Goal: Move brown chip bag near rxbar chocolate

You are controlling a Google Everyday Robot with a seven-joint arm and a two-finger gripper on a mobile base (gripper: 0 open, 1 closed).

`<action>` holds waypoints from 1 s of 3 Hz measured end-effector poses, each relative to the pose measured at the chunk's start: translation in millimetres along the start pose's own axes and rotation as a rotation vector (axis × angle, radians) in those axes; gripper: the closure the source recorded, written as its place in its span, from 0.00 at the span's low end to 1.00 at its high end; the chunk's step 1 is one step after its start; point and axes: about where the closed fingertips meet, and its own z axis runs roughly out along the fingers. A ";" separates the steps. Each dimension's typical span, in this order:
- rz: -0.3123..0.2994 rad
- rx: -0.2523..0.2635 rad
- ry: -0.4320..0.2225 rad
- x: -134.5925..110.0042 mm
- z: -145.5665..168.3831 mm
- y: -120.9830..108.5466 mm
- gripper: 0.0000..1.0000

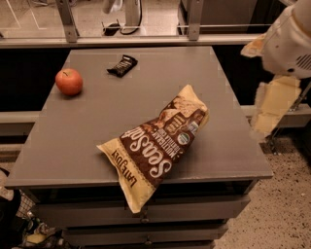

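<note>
The brown chip bag lies on its side at the front of the grey table, with its lower corner hanging over the front edge. The rxbar chocolate, a small black bar, lies at the back of the table, well apart from the bag. My gripper shows only as a pale shape at the top right of the camera view, raised off the right side of the table and far from both. My white arm hangs to the right of the table.
A red apple sits at the table's left side, left of the bar. A rail with metal posts runs behind the table. Drawers are below the front edge. Speckled floor lies to the right.
</note>
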 end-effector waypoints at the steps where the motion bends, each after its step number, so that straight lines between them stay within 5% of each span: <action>1: -0.110 -0.090 -0.053 -34.1 37.0 -0.7 0.00; 3: -0.234 -0.154 -0.095 -69.6 71.8 24.1 0.00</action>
